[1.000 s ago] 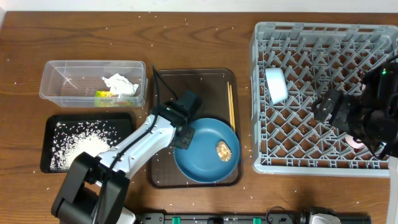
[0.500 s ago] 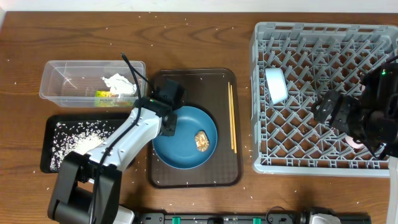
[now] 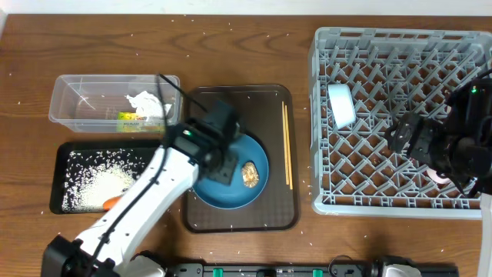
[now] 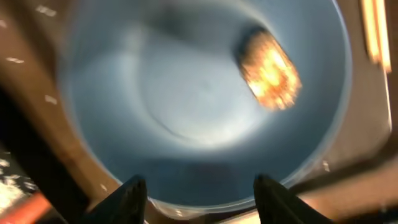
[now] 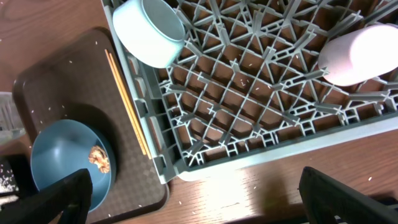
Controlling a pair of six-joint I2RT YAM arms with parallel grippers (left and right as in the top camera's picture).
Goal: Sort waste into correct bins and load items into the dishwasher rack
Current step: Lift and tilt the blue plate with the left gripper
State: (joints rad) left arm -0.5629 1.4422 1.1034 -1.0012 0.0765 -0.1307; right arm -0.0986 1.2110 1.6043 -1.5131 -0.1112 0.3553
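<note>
While the white left arm reaches across the large brown serving tray [image 3: 261, 108], its left gripper [image 4: 202, 198] hangs just above one edge of the large round blue plate [image 3: 242, 196]. Its two dark fingers [image 4: 134, 199] are spread apart with nothing pinched between them, though the wrist view is blurred. The plate lies flat on the brown tray, and a small brown food lump [image 3: 250, 174] sits on it right of centre. A pair of thin wooden chopsticks [image 3: 287, 146] lies along the tray's right side, just beside the plate but apart from it. To the left, the clear plastic rectangular tub [image 3: 61, 96] holds a crumpled white tissue [image 3: 146, 104] and a small yellow-green wrapper [image 3: 129, 117]. In front of it, the shallow black rectangular tray [image 3: 55, 185] carries a heap of loose white rice grains [image 3: 92, 181], with an orange carrot [image 3: 111, 202] showing beside the arm. More grains speckle the wooden table [image 3: 231, 54]. On the right stands the large square grey plastic crate with pegs [image 3: 400, 54]. A small light-blue cup [image 3: 341, 105] lies tilted at its left side, and a small pink cup [image 5: 360, 53] rests near its front right. The right gripper [image 5: 194, 180] hovers over that crate with its fingers wide apart and empty.
</note>
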